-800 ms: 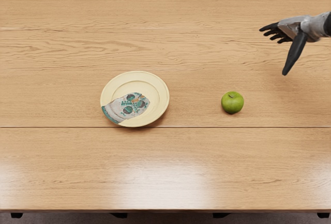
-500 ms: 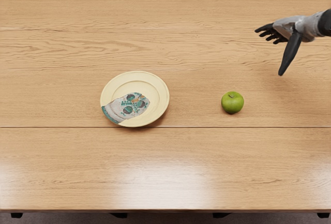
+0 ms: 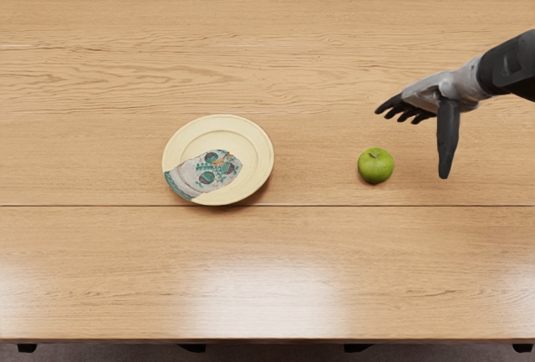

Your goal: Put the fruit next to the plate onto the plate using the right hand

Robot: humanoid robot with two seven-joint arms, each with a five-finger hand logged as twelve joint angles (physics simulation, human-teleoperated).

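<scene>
**Head view, looking down at a slant.** The wooden counter (image 3: 267,278) fills nearly the whole frame. The right arm enters from the right edge, above the middle. Its right hand (image 3: 428,94) shows in the frame just up and to the right of the apple, not touching it. The fingers (image 3: 393,109) are spread wide and hold nothing, and the thumb points down the frame. The left arm is out of view.

The plate (image 3: 221,132), left of centre, bears only a painted grey-green pattern at its lower left; no fruit lies on it. The green apple (image 3: 376,165) sits stem-up on the counter right of centre, well apart from the plate.

**Progress, as judged:** the task stands at the reach. The grasp, the carry leftward and the setting-down on the plate are all left to do.
</scene>
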